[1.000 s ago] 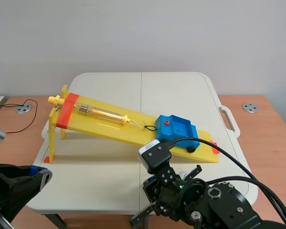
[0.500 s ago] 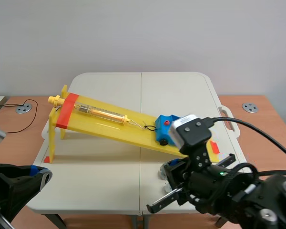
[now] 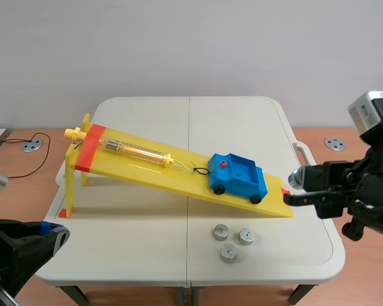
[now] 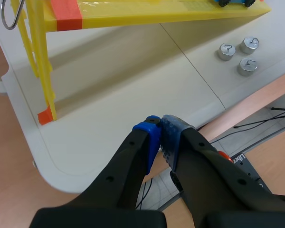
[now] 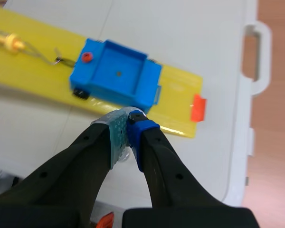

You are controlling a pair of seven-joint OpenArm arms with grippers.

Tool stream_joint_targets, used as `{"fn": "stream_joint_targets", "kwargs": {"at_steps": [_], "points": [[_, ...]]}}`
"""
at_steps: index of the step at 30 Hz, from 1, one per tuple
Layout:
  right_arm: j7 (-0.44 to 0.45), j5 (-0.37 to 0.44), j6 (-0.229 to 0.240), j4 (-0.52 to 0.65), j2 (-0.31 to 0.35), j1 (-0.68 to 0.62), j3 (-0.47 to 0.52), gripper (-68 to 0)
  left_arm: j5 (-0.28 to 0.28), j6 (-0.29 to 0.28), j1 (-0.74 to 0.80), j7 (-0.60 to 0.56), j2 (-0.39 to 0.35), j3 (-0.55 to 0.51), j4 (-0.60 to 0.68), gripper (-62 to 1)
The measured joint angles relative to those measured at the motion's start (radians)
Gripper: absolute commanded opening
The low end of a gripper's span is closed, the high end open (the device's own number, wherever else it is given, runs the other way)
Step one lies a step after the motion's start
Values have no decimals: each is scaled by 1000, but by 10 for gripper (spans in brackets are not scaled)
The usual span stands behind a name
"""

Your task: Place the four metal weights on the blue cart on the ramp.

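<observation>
Your right gripper (image 3: 293, 189) hung off the table's right edge, level with the low end of the yellow ramp (image 3: 147, 167). Its fingers were closed on nothing. In the right wrist view the blue cart (image 5: 116, 73) sat on the ramp just ahead of the fingertips. The left weight (image 3: 221, 232), right weight (image 3: 246, 236) and near weight (image 3: 228, 253) lay clustered on the table below the cart, well apart from that gripper. Your left gripper (image 4: 159, 126) was low at the near left corner, pads pressed together on nothing. One second earlier your right arm was down over the weights with its fingers closed. Half a second earlier it had shifted right, fingers closed. It then stood raised and clear at the right, and the cart, ramp and left arm were unchanged. An orange spring scale (image 3: 137, 152) lay on the ramp, hooked to the cart. The white folding table (image 3: 242, 121) stood on a brown desk before a pale wall, with a black cable (image 3: 25, 156) at the left.
</observation>
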Motion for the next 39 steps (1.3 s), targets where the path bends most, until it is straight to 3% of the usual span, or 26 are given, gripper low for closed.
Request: {"fn": "stream_joint_targets", "kwargs": {"at_steps": [5,11,16,39], "points": [[0,2,-2,-43,-51,95,30,-669,0,0,-6,18,0,0,0,-571],[0,11,-2,-200,-108,224,27,-669,0,0,-23,23,0,0,0,-571],[-1,10,39,-319,-126,292,5,-669,0,0,-26,23,0,0,0,-571],[2,7,58,-611,-215,470,-16,-669,0,0,-26,37,0,0,0,-571]]}}
